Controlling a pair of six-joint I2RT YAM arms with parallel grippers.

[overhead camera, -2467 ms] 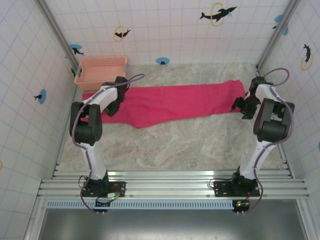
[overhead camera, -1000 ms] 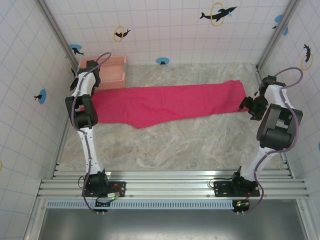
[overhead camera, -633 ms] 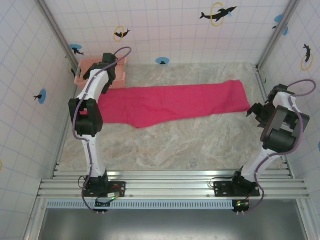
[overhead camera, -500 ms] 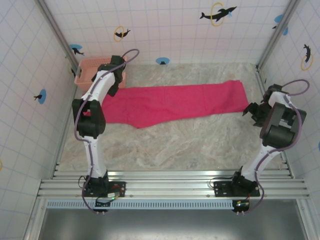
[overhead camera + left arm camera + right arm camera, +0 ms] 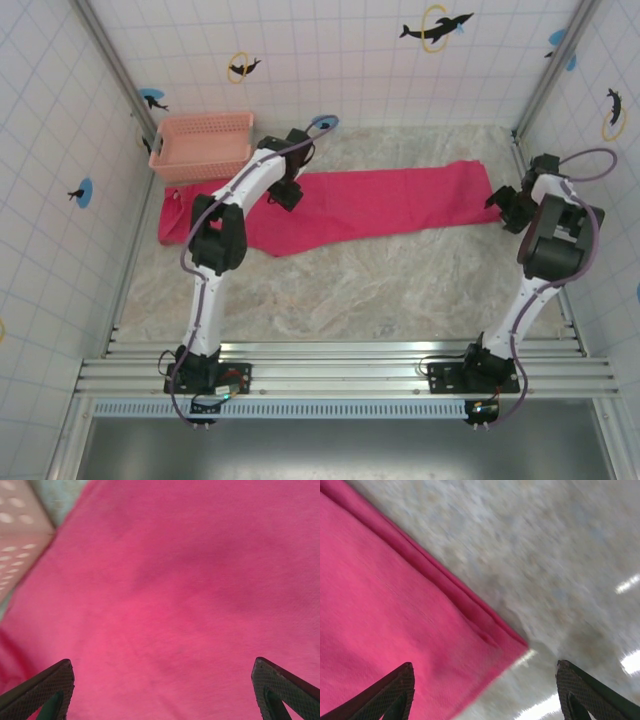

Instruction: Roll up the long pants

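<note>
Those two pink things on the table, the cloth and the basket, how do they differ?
Colour: the bright magenta cloth long pants are far deeper pink than the pale salmon plastic mesh basket. Size: the pants stretch across most of the table; the basket is much smaller. Form: the pants lie flat and limp; the basket stands rigid, with holes. Both are pinkish.
</note>
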